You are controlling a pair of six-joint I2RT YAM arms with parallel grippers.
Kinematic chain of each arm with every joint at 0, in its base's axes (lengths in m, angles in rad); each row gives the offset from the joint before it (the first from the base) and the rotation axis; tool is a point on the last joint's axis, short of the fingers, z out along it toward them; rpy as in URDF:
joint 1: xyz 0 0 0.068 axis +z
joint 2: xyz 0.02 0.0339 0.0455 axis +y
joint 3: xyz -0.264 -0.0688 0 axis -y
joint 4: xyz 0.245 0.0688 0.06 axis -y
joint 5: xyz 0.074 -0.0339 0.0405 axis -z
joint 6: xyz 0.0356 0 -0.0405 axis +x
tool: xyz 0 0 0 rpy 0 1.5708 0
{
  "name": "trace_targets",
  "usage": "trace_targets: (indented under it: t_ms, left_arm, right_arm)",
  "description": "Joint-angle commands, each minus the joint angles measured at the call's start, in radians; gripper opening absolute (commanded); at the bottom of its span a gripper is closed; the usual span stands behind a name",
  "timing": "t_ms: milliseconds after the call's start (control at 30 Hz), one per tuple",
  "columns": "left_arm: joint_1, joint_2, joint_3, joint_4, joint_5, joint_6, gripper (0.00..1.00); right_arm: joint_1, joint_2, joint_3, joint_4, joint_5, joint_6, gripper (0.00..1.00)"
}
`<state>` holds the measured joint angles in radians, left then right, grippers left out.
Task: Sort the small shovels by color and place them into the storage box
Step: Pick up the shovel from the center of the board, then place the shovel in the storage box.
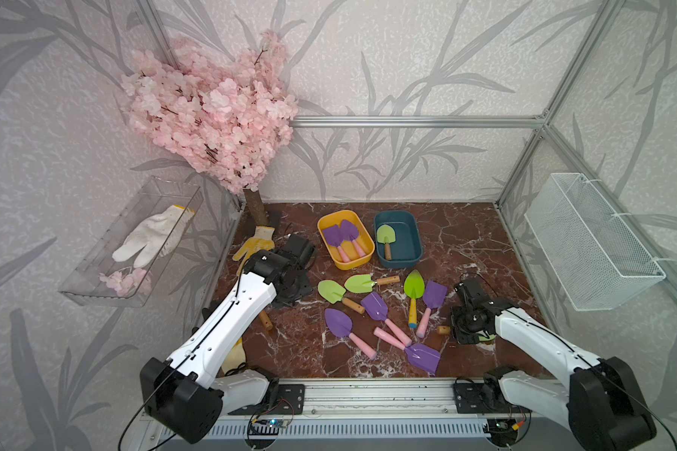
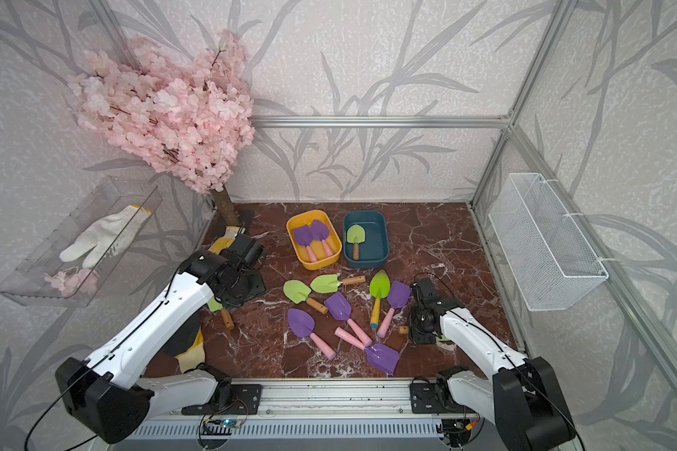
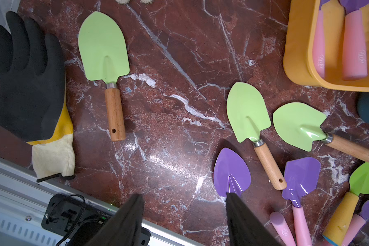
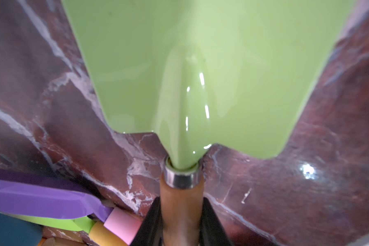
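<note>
My right gripper (image 4: 180,202) is shut on the wooden handle of a light green shovel (image 4: 200,74) lying on the marble at the right (image 1: 485,337). My left gripper (image 3: 183,198) is open and holds nothing, hovering over bare marble near a purple shovel (image 3: 232,172). The yellow storage box (image 1: 323,228) holds two purple shovels (image 1: 335,235). The teal storage box (image 1: 417,242) holds one green shovel (image 1: 385,235). Several loose shovels lie mid-table: green (image 1: 331,291), pointed green with a yellow handle (image 1: 414,285), purple (image 1: 374,305). Another green one (image 3: 103,46) lies under the left arm.
A black and yellow glove (image 3: 28,85) lies at the front left, a yellow glove (image 1: 253,244) by the tree trunk (image 1: 255,205). On the left wall a clear tray (image 1: 94,289) holds a white glove. A white wire basket (image 1: 591,242) hangs on the right wall.
</note>
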<state>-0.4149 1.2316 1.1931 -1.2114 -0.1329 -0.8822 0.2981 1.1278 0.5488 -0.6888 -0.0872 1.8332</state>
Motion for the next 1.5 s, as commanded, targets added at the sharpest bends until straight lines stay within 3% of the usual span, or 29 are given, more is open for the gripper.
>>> trace_targets:
  t_ms: [0, 267, 600, 733, 900, 1200, 1467]
  left_arm:
    - [0.005, -0.022, 0.02, -0.033, -0.007, 0.011, 0.65]
    - [0.006, -0.033, 0.034, -0.055, -0.008, 0.009, 0.65]
    - [0.005, -0.038, 0.034, -0.059, 0.002, 0.001, 0.64]
    - [0.005, -0.035, 0.035, -0.056, 0.007, 0.002, 0.64]
    - [0.005, -0.032, 0.039, -0.056, 0.005, 0.0, 0.64]
    - [0.005, -0.018, 0.041, -0.055, 0.017, -0.004, 0.64]
    - [0.004, -0.004, 0.055, -0.062, 0.022, -0.003, 0.64]
  right_arm:
    - [-0.008, -0.009, 0.124, -0.137, 0.092, -0.155, 0.16]
    - [-0.022, 0.084, 0.373, -0.249, 0.109, -0.603, 0.14]
    - [-0.02, 0.338, 0.728, -0.321, -0.075, -1.214, 0.09]
    - [-0.014, 0.412, 0.856, -0.345, -0.149, -1.38, 0.06]
    - [-0.005, 0.509, 1.0, -0.395, -0.193, -1.475, 0.05]
    - [0.04, 0.762, 1.266, -0.457, -0.136, -1.525, 0.04]
    - [0.055, 0.984, 1.491, -0.506, -0.097, -1.502, 0.05]
